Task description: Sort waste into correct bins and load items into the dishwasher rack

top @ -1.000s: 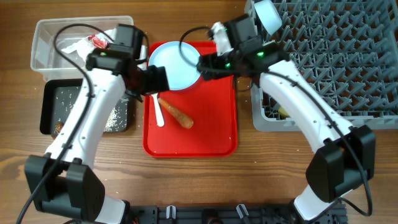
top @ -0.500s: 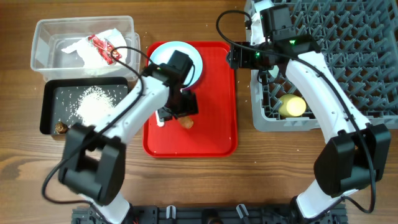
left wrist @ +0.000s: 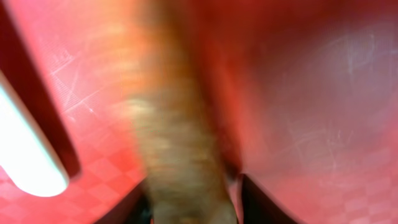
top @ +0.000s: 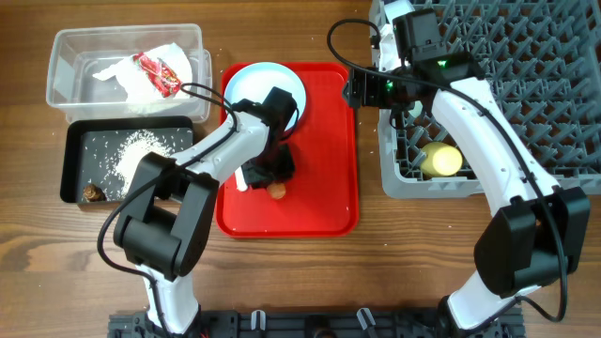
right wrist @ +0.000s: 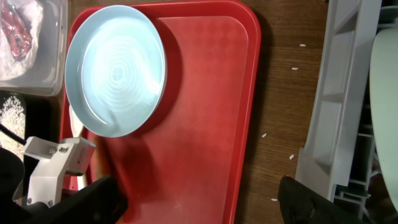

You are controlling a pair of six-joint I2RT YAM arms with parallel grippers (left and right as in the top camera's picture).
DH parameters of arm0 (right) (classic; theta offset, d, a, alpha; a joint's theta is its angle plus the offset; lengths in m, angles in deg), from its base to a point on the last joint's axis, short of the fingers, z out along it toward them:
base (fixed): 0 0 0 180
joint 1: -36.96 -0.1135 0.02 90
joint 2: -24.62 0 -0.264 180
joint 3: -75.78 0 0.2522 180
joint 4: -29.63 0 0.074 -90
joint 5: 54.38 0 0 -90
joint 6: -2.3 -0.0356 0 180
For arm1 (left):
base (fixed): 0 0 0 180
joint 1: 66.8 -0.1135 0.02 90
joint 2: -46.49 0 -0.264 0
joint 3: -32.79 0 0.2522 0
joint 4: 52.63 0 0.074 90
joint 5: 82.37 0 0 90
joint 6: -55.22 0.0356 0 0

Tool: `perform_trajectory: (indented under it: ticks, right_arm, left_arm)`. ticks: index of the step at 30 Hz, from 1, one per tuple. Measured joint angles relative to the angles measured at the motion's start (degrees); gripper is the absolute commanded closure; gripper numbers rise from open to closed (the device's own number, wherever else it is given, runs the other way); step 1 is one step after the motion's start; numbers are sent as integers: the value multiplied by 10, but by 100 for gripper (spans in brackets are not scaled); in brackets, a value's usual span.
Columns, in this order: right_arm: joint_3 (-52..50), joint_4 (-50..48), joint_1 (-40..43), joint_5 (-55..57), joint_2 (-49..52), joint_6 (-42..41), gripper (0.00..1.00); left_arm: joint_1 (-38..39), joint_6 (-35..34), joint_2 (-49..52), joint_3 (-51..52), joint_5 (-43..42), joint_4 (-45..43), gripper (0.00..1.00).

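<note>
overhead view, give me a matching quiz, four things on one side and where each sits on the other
Things:
1 red snack wrapper
2 rice grains
3 pale blue plate
4 yellow cup

Places:
A dishwasher rack
B red serving tray
C clear tub
D black tray

Pairs: 1-C, 2-D, 3-B, 4-A
</note>
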Motion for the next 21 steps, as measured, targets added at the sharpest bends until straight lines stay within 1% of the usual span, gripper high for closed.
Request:
perform_trajectory:
  ticks: [2, 6, 8, 12, 15, 18, 21]
  right_arm:
    - [0, 0, 0, 0, 0, 0, 15]
    - [0, 4, 0, 0, 0, 2, 15]
    - [0, 5, 0, 0, 0, 5, 12]
    - [0, 6, 0, 0, 0, 9, 12]
    - [0, 7, 0, 0, 0, 9, 11]
    - [0, 6, 0, 0, 0, 9, 10]
    - [0, 7, 0, 0, 0, 9, 11]
  left_arm:
    - [0, 2, 0, 0, 0, 0, 67]
    - [0, 2, 0, 0, 2, 0, 67]
    - [-1, 2, 0, -1, 2, 3, 67]
    - [-6, 3, 0, -8, 2, 45, 72]
    - [-14, 16, 0, -38, 2, 89, 72]
    - [-23, 37, -9, -85, 4, 135, 68]
    - [-29, 59, -36, -122, 6, 162, 61]
